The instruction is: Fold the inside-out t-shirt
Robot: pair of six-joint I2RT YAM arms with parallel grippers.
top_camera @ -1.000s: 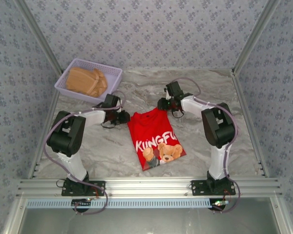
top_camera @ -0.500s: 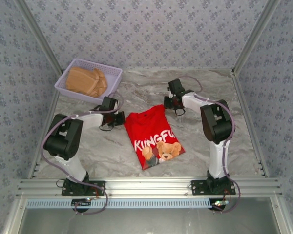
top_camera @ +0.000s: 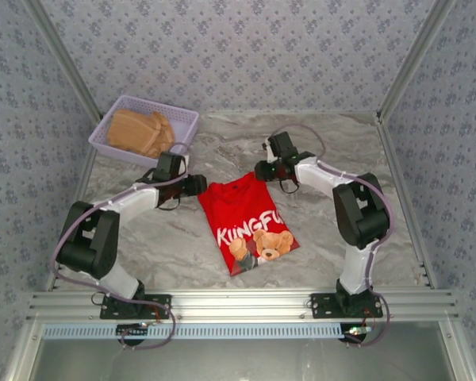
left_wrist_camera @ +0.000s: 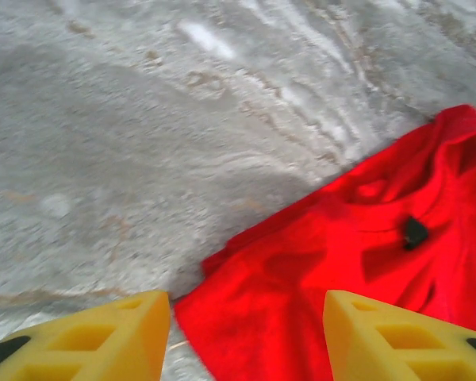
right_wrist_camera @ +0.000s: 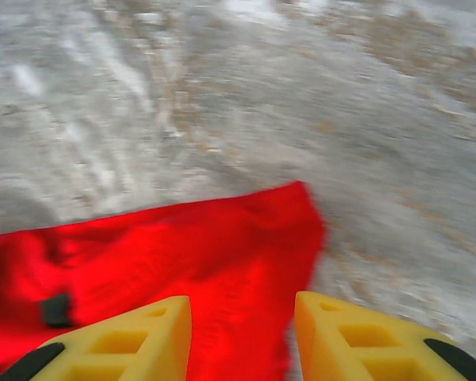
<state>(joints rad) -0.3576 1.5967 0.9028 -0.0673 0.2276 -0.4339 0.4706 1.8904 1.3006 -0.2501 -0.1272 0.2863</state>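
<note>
The bright red t-shirt (top_camera: 248, 221) lies flat on the marble table (top_camera: 166, 246), folded narrow, with white lettering and a bear print facing up. My left gripper (top_camera: 197, 185) hovers at its far left corner, open, and that red corner (left_wrist_camera: 301, 294) lies below its yellow fingers (left_wrist_camera: 103, 341). My right gripper (top_camera: 262, 170) is at the far right corner, open too, with red cloth (right_wrist_camera: 182, 254) under the gap between its fingers (right_wrist_camera: 357, 333). Neither gripper holds cloth.
A lavender basket (top_camera: 111, 148) holding a tan folded garment (top_camera: 140, 132) stands at the back left, just behind my left arm. Aluminium rails frame the table; patterned walls close the back and sides.
The left gripper has risen and moved toward the shirt's far left corner. The right gripper is still at the far right corner. The shirt lies slightly shifted left.
</note>
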